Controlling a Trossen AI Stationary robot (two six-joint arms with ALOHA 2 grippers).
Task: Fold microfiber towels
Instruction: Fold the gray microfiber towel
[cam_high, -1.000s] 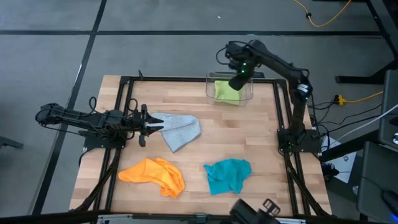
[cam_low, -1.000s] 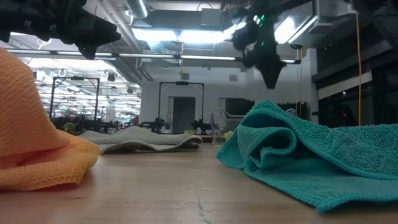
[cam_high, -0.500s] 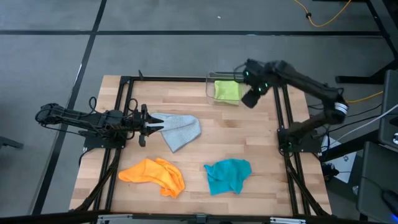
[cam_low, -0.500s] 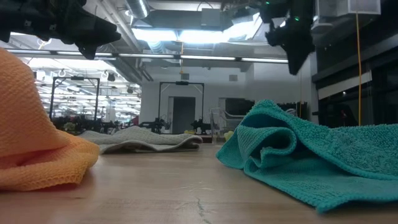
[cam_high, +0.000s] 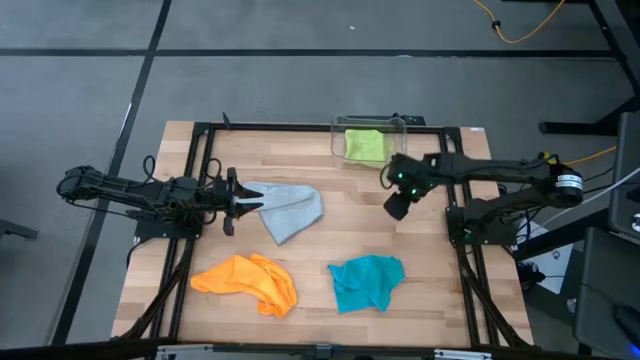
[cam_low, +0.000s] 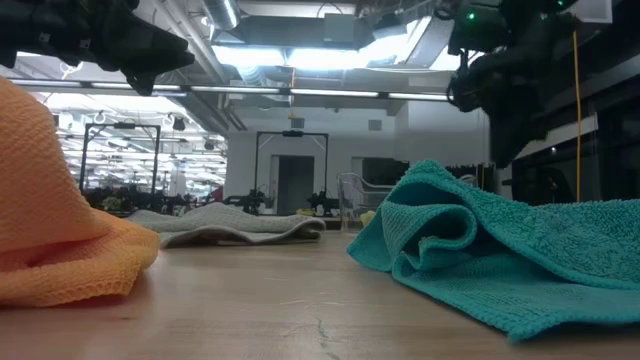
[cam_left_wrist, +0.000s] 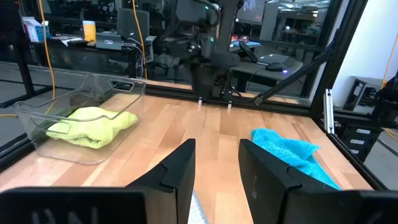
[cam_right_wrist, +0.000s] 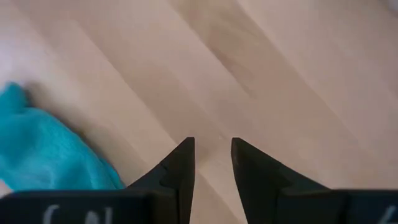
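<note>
From above, we see the pale wooden table (cam_high: 420, 250) carrying three loose cloths: the grey-blue microfiber towel (cam_high: 285, 208) left of centre, the crumpled orange microfiber towel (cam_high: 247, 280) toward the near left corner, and the rumpled teal microfiber towel (cam_high: 366, 281) near the near edge, right of centre. The lime green microfiber towel (cam_high: 365, 146) lies inside the clear plastic bin (cam_high: 337, 140) at the far edge. The left gripper (cam_high: 243, 201) sits at the grey-blue towel's left edge; the right gripper (cam_high: 396, 206) hangs over bare wood between bin and teal towel.

At table height, the teal towel (cam_low: 480, 250) bunches high, so we judge it needs flattening before any fold.

The left wrist camera shows the left gripper (cam_left_wrist: 216, 163) with its fingers parted; we see nothing between them, but cannot tell whether they pinch cloth at the tips.

The right wrist camera shows the right gripper (cam_right_wrist: 211, 158) narrowly parted and empty above bare wood, the teal towel (cam_right_wrist: 46, 155) off to one side. To do this well, we should bring it over a teal corner, widen the fingers, and pinch only one layer.
</note>
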